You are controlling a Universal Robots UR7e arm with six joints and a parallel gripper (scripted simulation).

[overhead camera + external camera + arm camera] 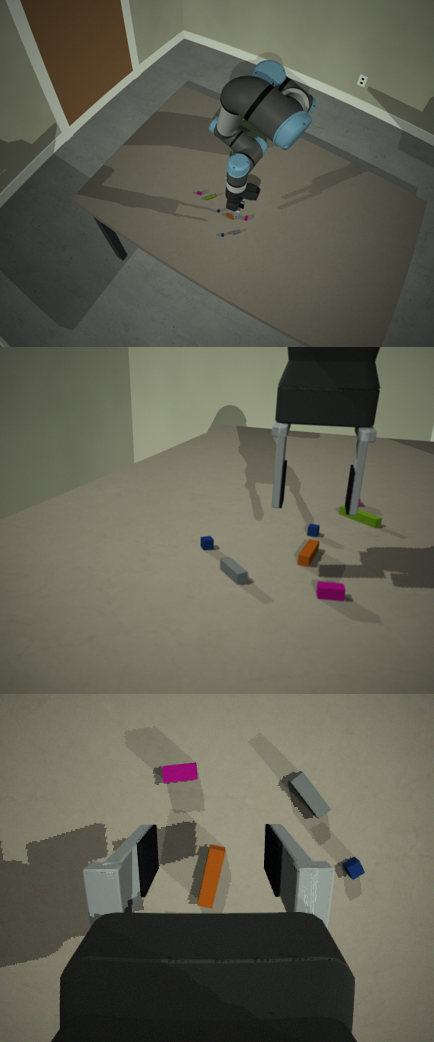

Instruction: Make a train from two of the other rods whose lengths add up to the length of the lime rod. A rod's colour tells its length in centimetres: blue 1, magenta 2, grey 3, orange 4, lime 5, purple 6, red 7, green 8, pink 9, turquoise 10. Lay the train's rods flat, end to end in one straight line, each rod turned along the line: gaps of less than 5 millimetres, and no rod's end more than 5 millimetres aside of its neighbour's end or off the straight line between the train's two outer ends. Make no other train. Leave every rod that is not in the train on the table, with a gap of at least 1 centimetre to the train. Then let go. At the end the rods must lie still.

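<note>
Two jaws of the gripper (pixel 237 211) (pixel 315 509) (pixel 211 861) stand wide apart, above the table (pixel 307 253) (pixel 144 629) (pixel 240 724). In the wrist view, the orange rod (pixel 229 216) (pixel 308 553) (pixel 211 876) is seen between them, lying on the table. Near it is one blue rod (pixel 218 210) (pixel 313 530). The grey rod (pixel 236 231) (pixel 233 570) (pixel 309 795) lies apart from the orange one. The lime rod (pixel 211 196) (pixel 362 517) is farther.
</note>
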